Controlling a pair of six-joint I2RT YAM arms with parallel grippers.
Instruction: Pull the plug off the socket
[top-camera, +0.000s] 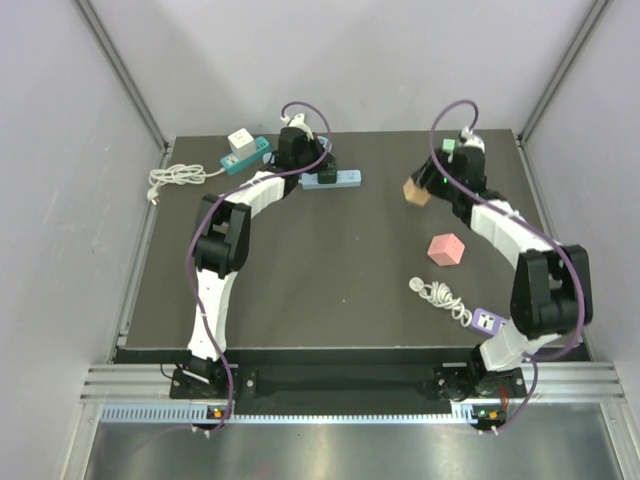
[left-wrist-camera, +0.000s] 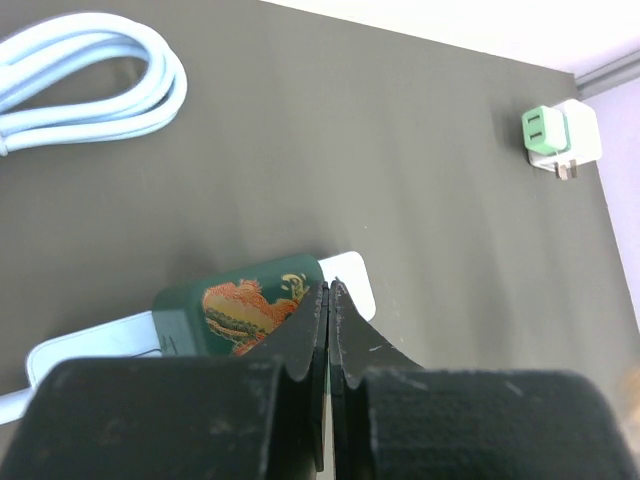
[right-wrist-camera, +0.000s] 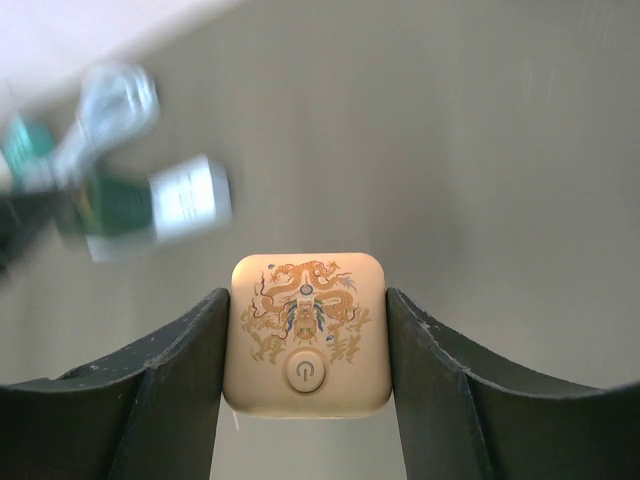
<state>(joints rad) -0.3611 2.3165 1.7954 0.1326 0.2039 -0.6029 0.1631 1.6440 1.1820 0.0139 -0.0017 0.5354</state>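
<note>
1. While the right claw (right-wrist-camera: 307, 305) clamps the tan plug (right-wrist-camera: 306, 335), that plug sits well apart from the strip (left-wrist-camera: 352, 275).
2. The left claw (left-wrist-camera: 328, 297), its fingers pressed together, rests at a green block (left-wrist-camera: 235, 315) on the strip.
3. A pink cube (top-camera: 446, 248) lies on the desk (top-camera: 330, 260).

No words, brand names or numbers legible in any view.

Beige cube (right-wrist-camera: 305, 335), front face:
- round button (right-wrist-camera: 303, 372) at 6 o'clock bears power sign, a circle with short stroke at top
- gold dragon emblem above button, fills centre to 12 o'clock
- small gold marks at 4 and 8 o'clock of emblem, too fine to read

Green block (left-wrist-camera: 240, 305), top face:
- orange-gold dragon picture
- no lettering legible

Top view: all markings too small to read.
</note>
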